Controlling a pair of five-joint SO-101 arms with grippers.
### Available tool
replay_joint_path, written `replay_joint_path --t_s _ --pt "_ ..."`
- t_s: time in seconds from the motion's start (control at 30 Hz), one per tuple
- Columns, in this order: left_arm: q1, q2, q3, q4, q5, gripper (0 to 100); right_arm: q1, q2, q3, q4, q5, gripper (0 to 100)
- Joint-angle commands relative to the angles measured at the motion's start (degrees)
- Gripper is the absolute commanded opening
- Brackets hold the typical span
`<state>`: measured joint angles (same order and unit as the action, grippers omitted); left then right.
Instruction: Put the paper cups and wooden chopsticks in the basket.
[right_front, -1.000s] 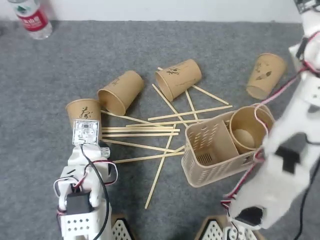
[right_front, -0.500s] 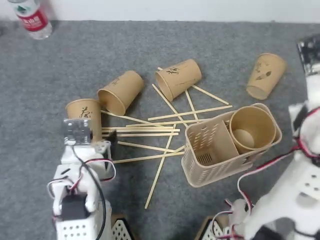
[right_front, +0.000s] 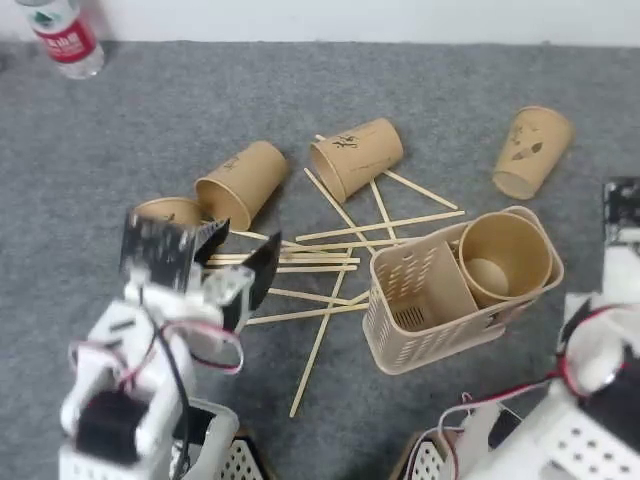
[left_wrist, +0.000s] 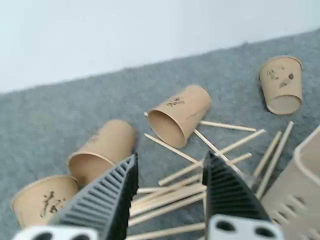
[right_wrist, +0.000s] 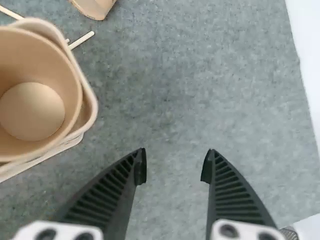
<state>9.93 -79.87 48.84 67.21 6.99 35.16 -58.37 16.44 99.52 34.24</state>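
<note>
A tan basket (right_front: 420, 325) stands right of centre with one paper cup (right_front: 500, 258) in it. Three paper cups sit left and behind, all lying down (right_front: 240, 183) (right_front: 357, 157). Another cup (right_front: 532, 150) lies at the far right. Wooden chopsticks (right_front: 330, 250) are scattered between them. My left gripper (right_front: 238, 256) (left_wrist: 171, 156) hovers open above the left ends of the chopsticks (left_wrist: 165, 197), holding nothing. My right gripper (right_wrist: 175, 151) stands open over bare carpet beside the basket (right_wrist: 91, 107) and its cup (right_wrist: 30, 100).
A plastic bottle (right_front: 62, 35) lies at the back left corner. The grey carpet (right_front: 480, 90) ends at a white wall behind. The right arm (right_front: 600, 360) takes up the front right corner.
My left gripper has lifted and swung forward over the chopsticks, partly covering the leftmost cup. My right arm has drawn back from the basket to the front right corner.
</note>
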Motion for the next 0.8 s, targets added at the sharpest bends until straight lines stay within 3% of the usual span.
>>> replay_joint_path --t_s 0.0,0.17,0.33,0.63,0.77 --pt "6.1 22.7 -20.4 7.5 6.3 20 0.5 -6.4 4.9 -1.2 -1.0 18.8" --pt "14.0 39.3 -42.8 20.8 12.5 20 0.5 -14.6 12.0 -1.6 -1.0 18.8" --pt "20.4 52.5 -53.8 31.3 15.2 20 0.5 -19.9 16.0 -1.7 -1.0 18.8" --pt "29.7 61.5 -57.8 30.7 18.0 20 0.5 -23.5 26.5 -8.0 -1.0 18.8" --pt "29.8 66.9 -57.8 28.7 17.8 20 0.5 -23.6 30.2 -10.5 -1.0 18.8"
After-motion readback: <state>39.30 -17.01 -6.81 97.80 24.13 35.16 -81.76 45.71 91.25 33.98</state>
